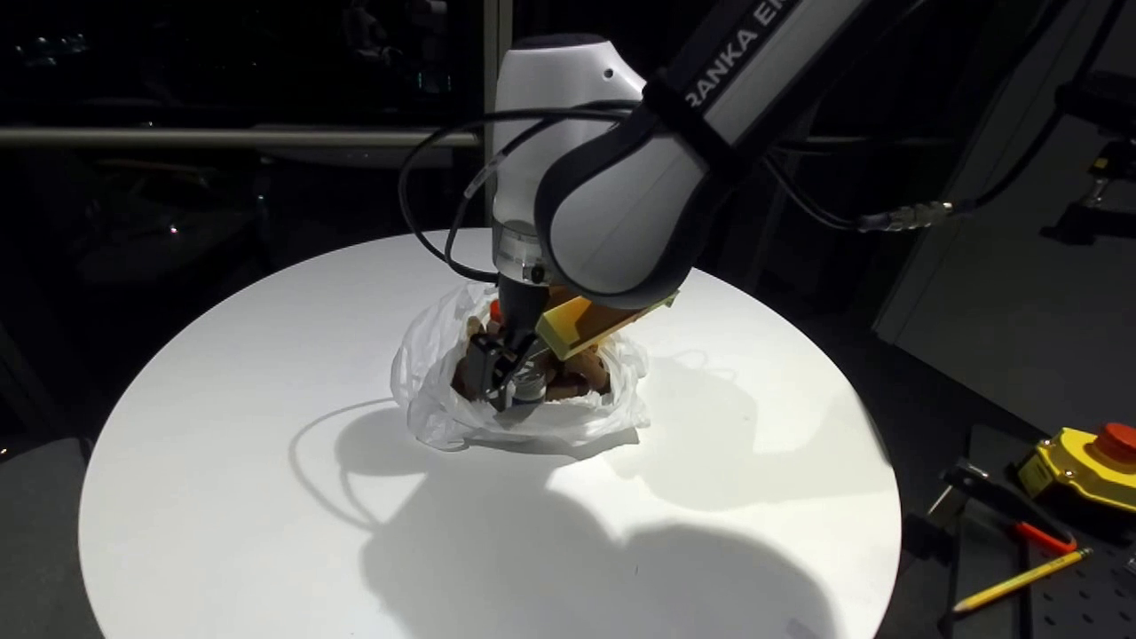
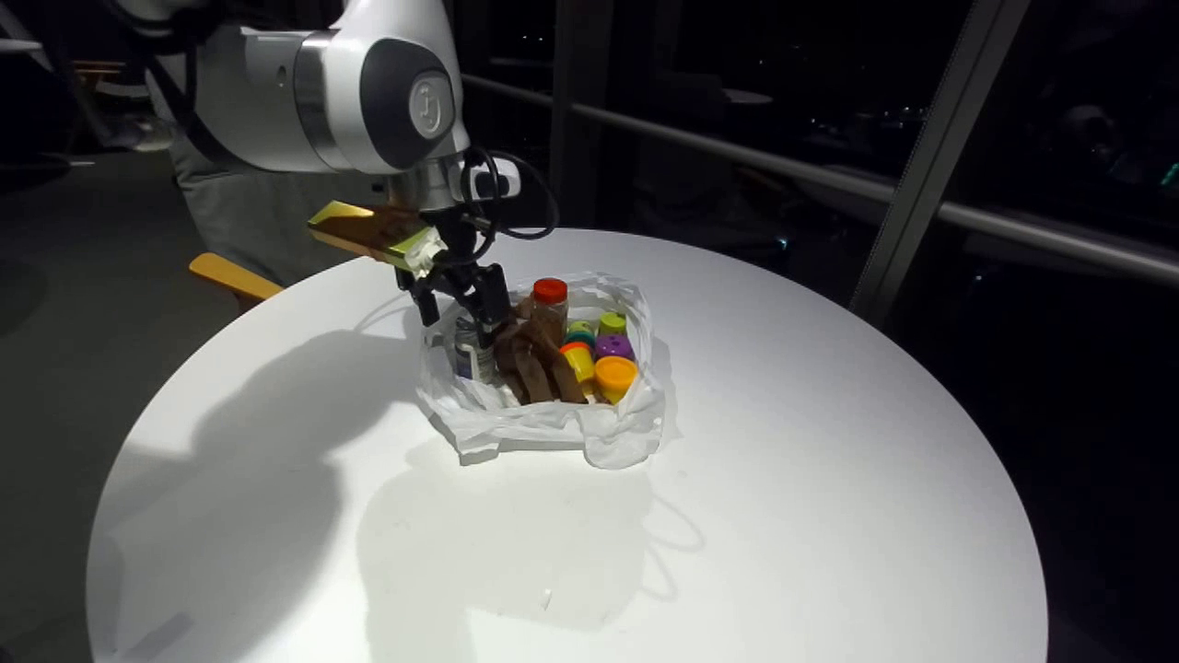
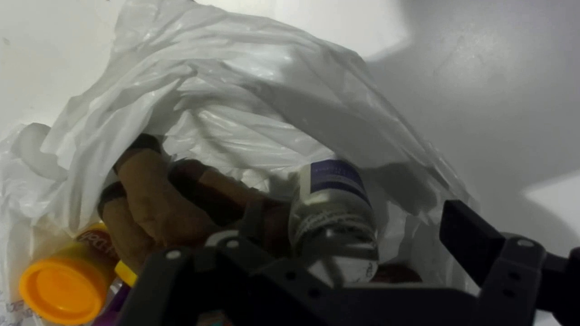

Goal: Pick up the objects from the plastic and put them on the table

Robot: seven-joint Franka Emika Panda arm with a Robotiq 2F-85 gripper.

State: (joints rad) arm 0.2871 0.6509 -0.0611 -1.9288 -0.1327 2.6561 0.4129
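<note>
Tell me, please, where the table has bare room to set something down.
In an exterior view, the round white table is bare from the plastic bag to the right rim; in an exterior view, from bag to left rim. The bag is crowded: bottle, brown toy animal, red-lidded jar, orange-lidded tub, and the open gripper by the bottle.

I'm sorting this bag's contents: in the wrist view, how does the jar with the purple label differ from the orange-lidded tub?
The jar looks clear around its purple label, while the orange-lidded tub is yellow with a dark red label. In that view, the jar shows between the open jaws; the tub sits outside them. Both are containers inside the plastic bag.
</note>
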